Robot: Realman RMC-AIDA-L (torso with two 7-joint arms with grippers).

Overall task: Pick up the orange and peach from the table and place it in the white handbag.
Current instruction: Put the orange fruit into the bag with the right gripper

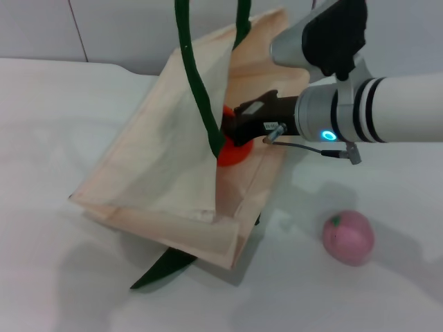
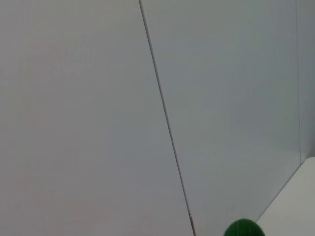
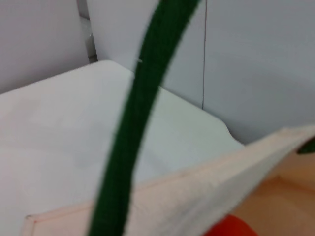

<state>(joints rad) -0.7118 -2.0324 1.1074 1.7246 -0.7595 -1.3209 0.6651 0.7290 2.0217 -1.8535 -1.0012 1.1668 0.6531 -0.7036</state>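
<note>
The white handbag [image 1: 156, 173] stands tilted with its mouth open, its dark green handles [image 1: 196, 76] pulled up past the top of the head view. My right gripper [image 1: 233, 131] reaches into the mouth from the right, shut on the orange [image 1: 232, 153], which shows red-orange above and below the fingers. The right wrist view shows a handle [image 3: 140, 118], the bag's rim [image 3: 206, 189] and a sliver of the orange [image 3: 230, 227]. The pink peach [image 1: 348, 237] lies on the table to the bag's front right. My left gripper is out of view; its wrist view catches only a green bit of handle [image 2: 243, 229].
A white table [image 1: 62, 277] runs all around the bag, with a grey panelled wall [image 1: 118, 31] behind it. One green handle end [image 1: 163, 266] trails on the table under the bag's front corner.
</note>
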